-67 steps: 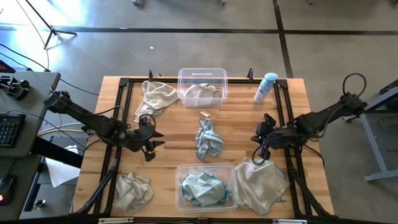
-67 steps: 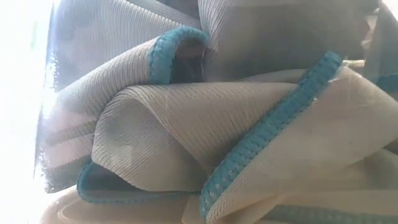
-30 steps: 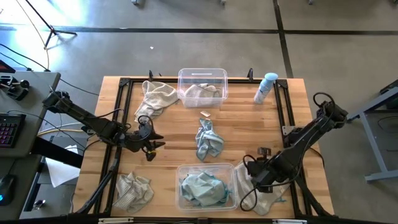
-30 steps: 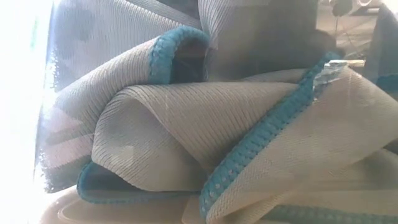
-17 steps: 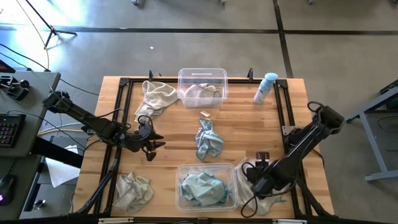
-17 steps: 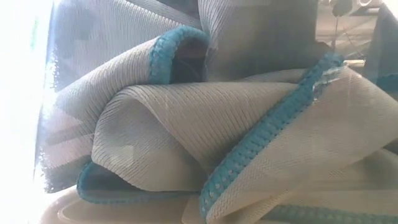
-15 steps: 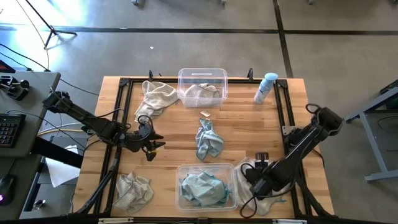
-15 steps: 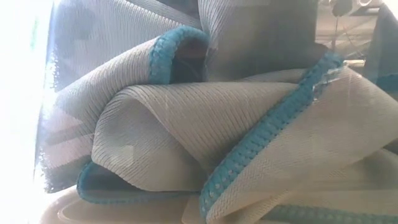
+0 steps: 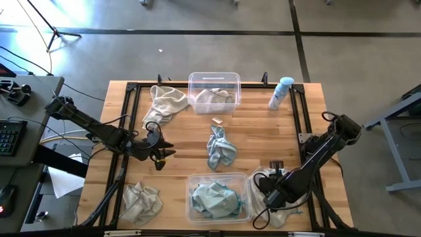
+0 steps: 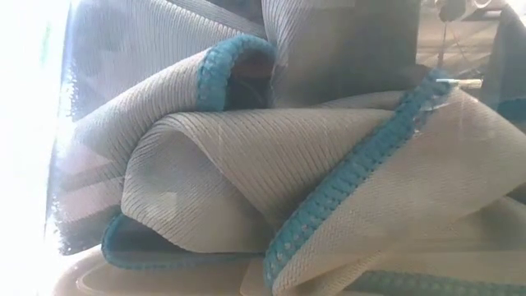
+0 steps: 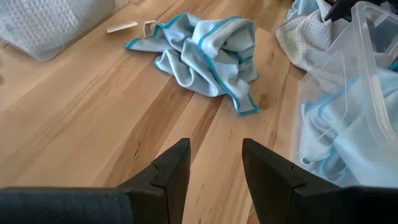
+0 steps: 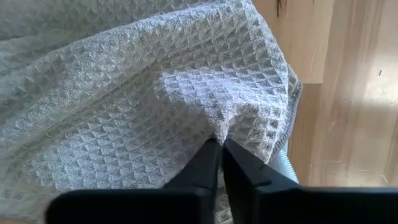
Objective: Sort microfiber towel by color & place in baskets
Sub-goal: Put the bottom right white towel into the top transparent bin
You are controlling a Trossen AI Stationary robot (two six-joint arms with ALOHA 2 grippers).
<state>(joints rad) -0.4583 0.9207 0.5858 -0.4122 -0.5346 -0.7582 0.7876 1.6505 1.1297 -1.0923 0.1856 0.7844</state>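
Observation:
A pale beige-grey waffle towel point(image 9: 284, 216) lies on the table at the near right, beside the near basket point(image 9: 245, 212), which holds teal towels point(image 9: 214, 197). My right gripper point(image 12: 219, 144) stands over this beige towel point(image 12: 124, 93), shut on it. A teal towel point(image 9: 220, 148) lies crumpled mid-table. My left gripper point(image 9: 161, 153) hovers open to its left, holding nothing point(image 11: 214, 162). The far basket point(image 9: 214, 78) holds a beige towel. Two more beige towels lie at the far left point(image 9: 164, 102) and near left point(image 9: 141, 201). My right gripper pinches a small raised pucker of the beige towel's waffle surface point(image 12: 217, 129) between its two fingertips, not far from a hemmed edge point(image 12: 292, 106). The fingers come from above, pointing down. The rest of the towel lies spread and slack on the table.
A blue-capped spray bottle point(image 9: 281, 92) lies at the far right. A black frame point(image 9: 131, 118) runs round the tabletop. A small tag point(image 9: 217, 120) lies near the far basket. In the low view, teal-hemmed cloth point(image 10: 246, 164) fills the picture.
My right gripper has sunk a little onto the beige towel at the near right, its arm swinging toward the near edge. The towel lies where it was.

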